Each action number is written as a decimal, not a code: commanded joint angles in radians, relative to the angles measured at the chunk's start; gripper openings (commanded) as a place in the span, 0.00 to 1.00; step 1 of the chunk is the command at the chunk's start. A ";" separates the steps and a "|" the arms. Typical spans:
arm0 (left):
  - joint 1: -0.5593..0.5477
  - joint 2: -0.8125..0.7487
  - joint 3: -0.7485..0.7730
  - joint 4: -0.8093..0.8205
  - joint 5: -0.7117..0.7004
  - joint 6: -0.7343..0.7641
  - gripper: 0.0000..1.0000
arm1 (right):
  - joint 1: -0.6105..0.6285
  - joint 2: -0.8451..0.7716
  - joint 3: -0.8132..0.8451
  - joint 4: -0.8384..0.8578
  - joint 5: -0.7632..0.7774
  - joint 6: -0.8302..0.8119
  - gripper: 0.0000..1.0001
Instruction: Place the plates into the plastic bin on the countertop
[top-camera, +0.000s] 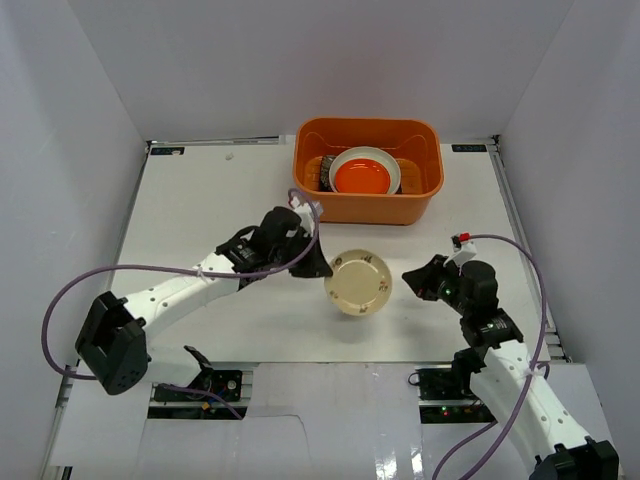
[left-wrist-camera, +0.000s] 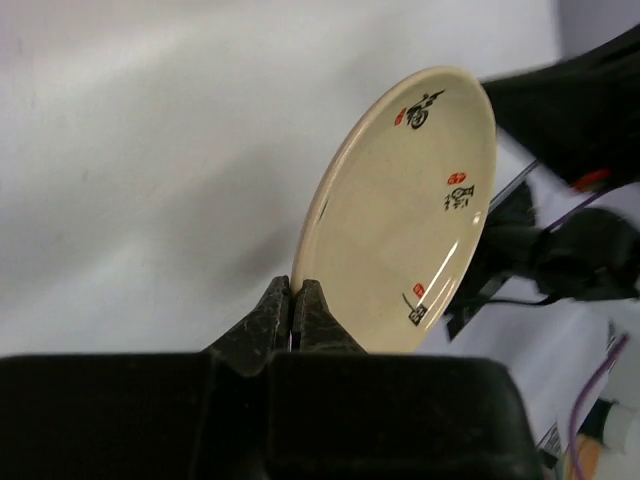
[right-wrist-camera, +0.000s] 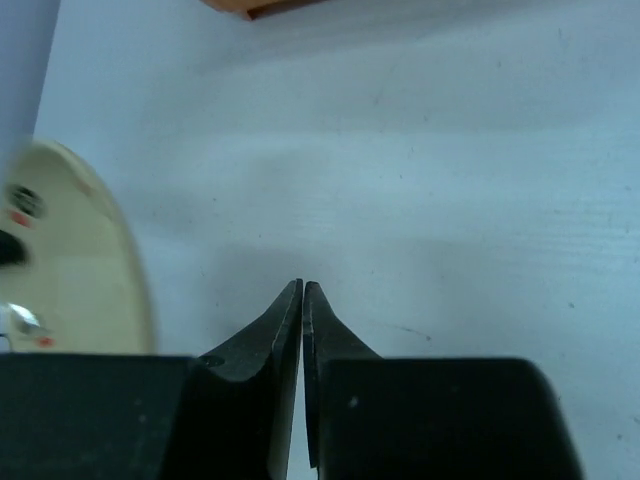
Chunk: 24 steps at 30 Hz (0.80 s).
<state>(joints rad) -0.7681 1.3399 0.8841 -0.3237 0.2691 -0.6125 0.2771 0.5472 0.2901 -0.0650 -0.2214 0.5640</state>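
Observation:
A cream-gold plate (top-camera: 358, 283) with small red and black marks is held tilted just above the white countertop (top-camera: 215, 200). My left gripper (top-camera: 320, 265) is shut on its left rim; in the left wrist view the fingertips (left-wrist-camera: 297, 290) pinch the plate (left-wrist-camera: 400, 210) at its edge. My right gripper (top-camera: 410, 277) is shut with nothing in it, just right of the plate, which shows at the left of the right wrist view (right-wrist-camera: 70, 260), apart from the fingertips (right-wrist-camera: 302, 285). The orange plastic bin (top-camera: 370, 208) stands behind, holding an orange-red plate (top-camera: 362, 177) stacked on a white one and a dark plate (top-camera: 318, 172).
White walls close in the countertop at the left, back and right. Purple cables loop beside both arms. A corner of the bin (right-wrist-camera: 260, 5) shows at the top of the right wrist view.

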 joint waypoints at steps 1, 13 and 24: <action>0.001 -0.070 0.230 0.000 -0.056 -0.015 0.00 | 0.002 -0.009 -0.068 -0.033 -0.021 0.036 0.08; 0.102 0.532 1.128 -0.118 -0.312 0.080 0.00 | 0.034 0.014 -0.117 -0.015 -0.101 -0.018 0.08; 0.240 0.932 1.388 -0.089 -0.275 0.008 0.00 | 0.091 0.005 -0.049 -0.098 -0.067 -0.096 0.08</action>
<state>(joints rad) -0.5522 2.3295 2.2898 -0.4797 -0.0326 -0.5701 0.3538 0.5579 0.1860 -0.1467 -0.2905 0.5095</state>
